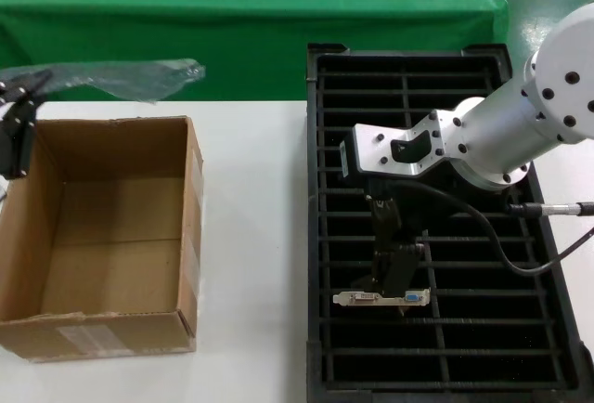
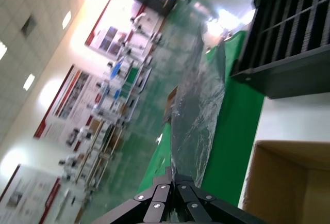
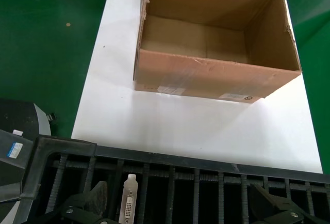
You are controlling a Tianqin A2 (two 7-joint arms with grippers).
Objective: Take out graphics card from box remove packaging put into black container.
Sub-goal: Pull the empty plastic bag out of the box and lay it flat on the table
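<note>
Table [image 1: 251, 236] in white holds two big things: one brown box [image 1: 102, 236] on the robot's left and one black container [image 1: 483, 329] on its right. The box has no top flaps and nothing shows inside it.

There is one graphics card [image 1: 382, 298]. It stands in a slot of the black container, in the left column, near the front. Its silver end with one blue port faces up. In the right wrist view the same silver end [image 3: 128, 199] pokes up between the ribs.

The right gripper [image 1: 394, 278] is low over the container, right at the card. Its two fingers [image 3: 85, 203] are spread wide apart, and the card's silver end stands just beside one of them. They are not squeezing it.

The left gripper [image 1: 19, 106] is up by the far left corner of the box. Its fingers [image 2: 170, 193] are pinched together on one end of the packaging [image 1: 121, 76]. There is one bag, thin and see-through, and it hangs out over the back of the box, off the table. Behind it is a green cloth [image 1: 241, 13].
</note>
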